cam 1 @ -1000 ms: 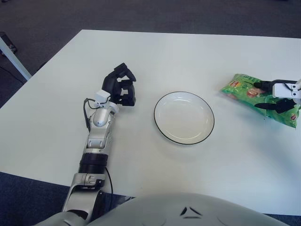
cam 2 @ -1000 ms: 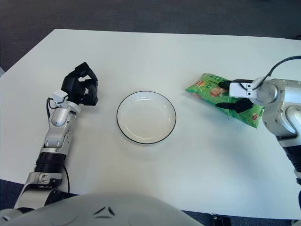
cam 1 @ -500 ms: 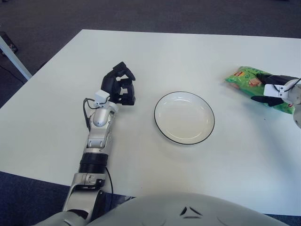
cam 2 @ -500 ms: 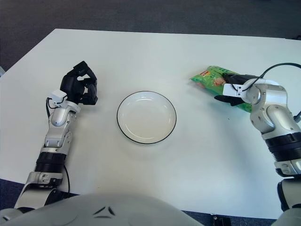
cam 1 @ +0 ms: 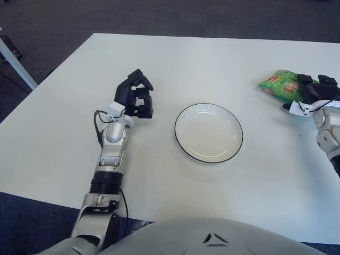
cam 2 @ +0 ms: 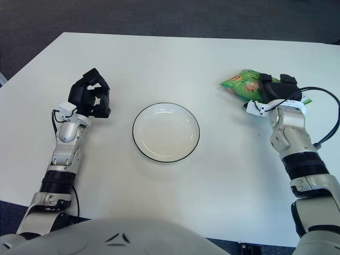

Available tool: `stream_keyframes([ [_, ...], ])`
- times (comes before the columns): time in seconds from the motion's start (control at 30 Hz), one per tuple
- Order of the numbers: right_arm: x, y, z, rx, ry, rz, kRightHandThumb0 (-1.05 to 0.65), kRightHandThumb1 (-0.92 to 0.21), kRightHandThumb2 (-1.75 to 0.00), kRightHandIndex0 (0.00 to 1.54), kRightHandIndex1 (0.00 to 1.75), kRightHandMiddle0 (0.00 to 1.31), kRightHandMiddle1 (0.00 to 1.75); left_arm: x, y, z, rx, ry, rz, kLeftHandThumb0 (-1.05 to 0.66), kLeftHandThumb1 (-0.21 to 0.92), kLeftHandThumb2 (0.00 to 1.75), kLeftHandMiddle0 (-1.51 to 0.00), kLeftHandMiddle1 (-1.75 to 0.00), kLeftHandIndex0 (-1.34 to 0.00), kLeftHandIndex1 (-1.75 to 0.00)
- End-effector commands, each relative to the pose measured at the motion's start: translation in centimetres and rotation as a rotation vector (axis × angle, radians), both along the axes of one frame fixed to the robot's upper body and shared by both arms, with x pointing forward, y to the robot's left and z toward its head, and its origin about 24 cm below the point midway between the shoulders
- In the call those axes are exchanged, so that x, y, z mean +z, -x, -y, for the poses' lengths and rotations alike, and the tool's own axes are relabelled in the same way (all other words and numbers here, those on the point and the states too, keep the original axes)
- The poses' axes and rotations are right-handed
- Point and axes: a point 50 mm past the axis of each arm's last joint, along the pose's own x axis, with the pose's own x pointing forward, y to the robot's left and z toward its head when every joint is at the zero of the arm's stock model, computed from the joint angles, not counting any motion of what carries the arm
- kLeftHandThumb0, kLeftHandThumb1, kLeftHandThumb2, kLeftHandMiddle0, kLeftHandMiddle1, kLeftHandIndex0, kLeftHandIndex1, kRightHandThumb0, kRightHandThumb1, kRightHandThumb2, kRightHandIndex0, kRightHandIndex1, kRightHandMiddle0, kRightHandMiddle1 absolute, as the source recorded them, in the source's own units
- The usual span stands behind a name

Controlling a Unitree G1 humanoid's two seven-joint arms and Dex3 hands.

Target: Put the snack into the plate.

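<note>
Now right hand [cam 2: 277, 88] grips snack [cam 2: 243, 86] beside plate [cam 2: 166, 132]

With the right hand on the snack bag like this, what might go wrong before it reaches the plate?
The right hand covers only the bag's right end, so the free left end may sag or slip out during the carry. The plate is shallow, so a long bag could overhang its rim or slide off. The left hand, left of the plate, is curled and idle.

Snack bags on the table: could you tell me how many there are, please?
1. A single green snack bag is at the table's right side, right of the plate, under the right robot hand, which grips it. None appears hidden.
</note>
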Motion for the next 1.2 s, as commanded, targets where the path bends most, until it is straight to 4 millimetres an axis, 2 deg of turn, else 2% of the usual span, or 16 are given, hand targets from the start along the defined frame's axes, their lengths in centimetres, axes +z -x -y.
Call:
stream_keyframes([
  [0.0, 0.5, -1.0, 0.3, 0.036, 0.029, 0.177, -0.4, -0.37, -1.06, 0.0, 1.43, 0.11, 1.51, -2.8, 1.0, 0.1, 0.02, 0.03, -0.094, -0.52, 0.21, 1.45, -1.31, -1.75, -0.7, -1.75],
  [0.03, 0.4, -1.0, 0.3, 0.044, 0.024, 0.209, -0.2, -0.3, -1.2, 0.06, 1.54, 0.22, 1.6, -2.8, 1.0, 0.1, 0.02, 0.03, -0.094, -0.52, 0.21, 1.45, -1.3, -1.75, -0.7, -1.75],
  [0.07, 0.5, -1.0, 0.3, 0.057, 0.019, 0.237, -0.12, -0.27, -1.26, 0.08, 1.58, 0.26, 1.63, -2.8, 1.0, 0.1, 0.02, 0.029, -0.094, -0.52, 0.21, 1.45, -1.3, -1.75, -0.7, -1.75],
  [0.1, 0.5, -1.0, 0.3, 0.065, 0.016, 0.256, 0.08, -0.32, -1.23, 0.23, 1.64, 0.36, 1.67, -2.8, 1.0, 0.1, 0.02, 0.028, -0.094, -0.52, 0.21, 1.45, -1.3, -1.75, -0.7, -1.75],
  [0.13, 0.5, -1.1, 0.4, 0.069, 0.016, 0.264, 0.21, -0.36, -1.22, 0.34, 1.68, 0.42, 1.7, -2.8, 0.9, 0.1, 0.02, 0.028, -0.094, -0.52, 0.21, 1.45, -1.3, -1.75, -0.7, -1.75],
  [0.23, 1.1, -1.0, 0.4, 0.121, -0.015, 0.344, 0.39, -0.32, -1.29, 0.52, 1.72, 0.61, 1.73, -2.8, 0.9, 0.1, 0.025, 0.023, -0.096, -0.52, 0.21, 1.45, -1.3, -1.75, -0.7, -1.75],
  [0.3, 1.3, -0.9, 0.5, 0.148, -0.028, 0.388, 0.44, -0.28, -1.35, 0.59, 1.74, 0.72, 1.74, -2.8, 0.9, 0.1, 0.03, 0.019, -0.097, -0.52, 0.21, 1.45, -1.3, -1.75, -0.7, -1.75],
  [0.5, 1.6, -0.8, 1.0, 0.155, -0.12, 0.419, 0.52, -0.19, -1.47, 0.71, 1.75, 0.91, 1.75, -2.9, 0.9, 0.0, 0.038, 0.013, -0.092, -0.52, 0.21, 1.45, -1.3, -1.75, -0.7, -1.75],
  [0.6, 2.3, -0.7, 0.8, 0.162, -0.157, 0.442, 0.53, -0.17, -1.49, 0.73, 1.75, 0.93, 1.75, -2.9, 0.9, 0.0, 0.043, 0.011, -0.087, -0.52, 0.21, 1.45, -1.3, -1.75, -0.7, -1.75],
  [0.7, 3.8, -0.4, -0.8, 0.181, -0.211, 0.457, 0.53, -0.16, -1.51, 0.74, 1.75, 0.95, 1.75, -2.9, 0.9, 0.1, 0.046, 0.009, -0.082, -0.52, 0.21, 1.45, -1.3, -1.75, -0.7, -1.75],
  [0.77, 3.9, -0.2, -0.8, 0.175, -0.254, 0.455, 0.53, -0.16, -1.51, 0.74, 1.75, 0.96, 1.75, -2.9, 0.8, 0.1, 0.046, 0.006, -0.079, -0.52, 0.21, 1.45, -1.3, -1.75, -0.7, -1.75],
  [0.9, 5.3, 0.6, -2.1, 0.19, -0.36, 0.458, 0.53, -0.15, -1.51, 0.74, 1.75, 0.97, 1.75, -2.9, 0.8, 0.0, 0.049, -0.009, -0.074, -0.52, 0.2, 1.46, -1.31, -1.75, -0.7, -1.75],
  [1.17, 7.0, 1.1, -3.1, 0.188, -0.449, 0.435, 0.55, -0.12, -1.55, 0.77, 1.75, 1.04, 1.75, -3.0, 0.6, 0.1, 0.068, -0.047, -0.062, -0.53, 0.18, 1.49, -1.33, -1.75, -0.73, -1.75],
])
